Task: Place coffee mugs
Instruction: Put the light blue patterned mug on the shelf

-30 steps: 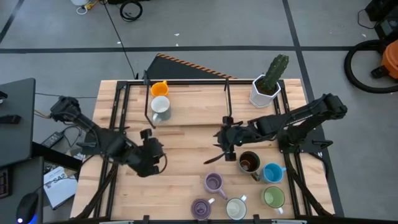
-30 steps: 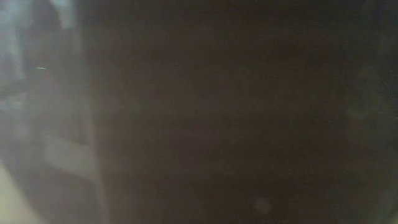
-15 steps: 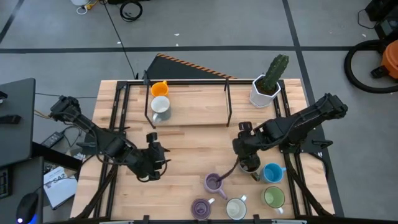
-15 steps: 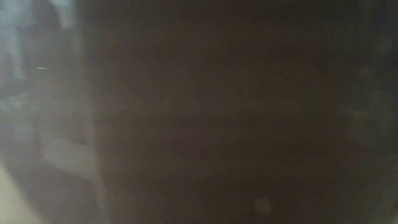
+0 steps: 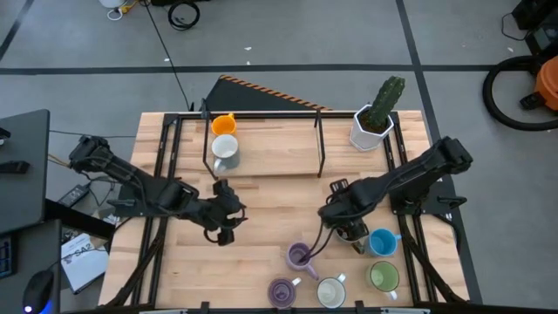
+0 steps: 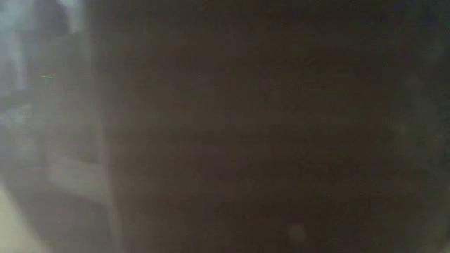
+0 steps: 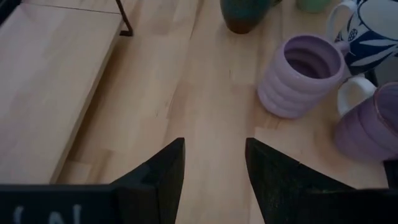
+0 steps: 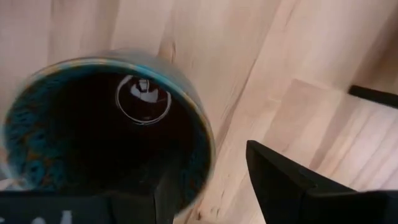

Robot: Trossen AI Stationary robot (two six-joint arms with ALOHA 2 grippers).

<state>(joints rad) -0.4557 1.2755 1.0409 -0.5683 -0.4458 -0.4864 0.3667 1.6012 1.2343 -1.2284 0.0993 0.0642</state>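
My right gripper hangs directly over the dark brown mug, its fingers spread with one inside the rim and one outside, not closed on it. The mug is round, glossy dark inside with a mottled teal band under the lip, and a light glints off its bottom. It stands at about 4 o'clock from the table's centre, touching the blue mug. The rest of the cluster runs along the near edge: a ribbed lilac mug at 5 o'clock, a darker purple mug at 6, then a white mug and a green mug. An orange mug and a second white mug sit together at 11 o'clock on the raised shelf.

My left gripper moves over bare wood at 8 o'clock, fingers apart and empty. In its wrist view the white mug carries a dark blue leaf pattern; a paper left of the table has large printed letters.
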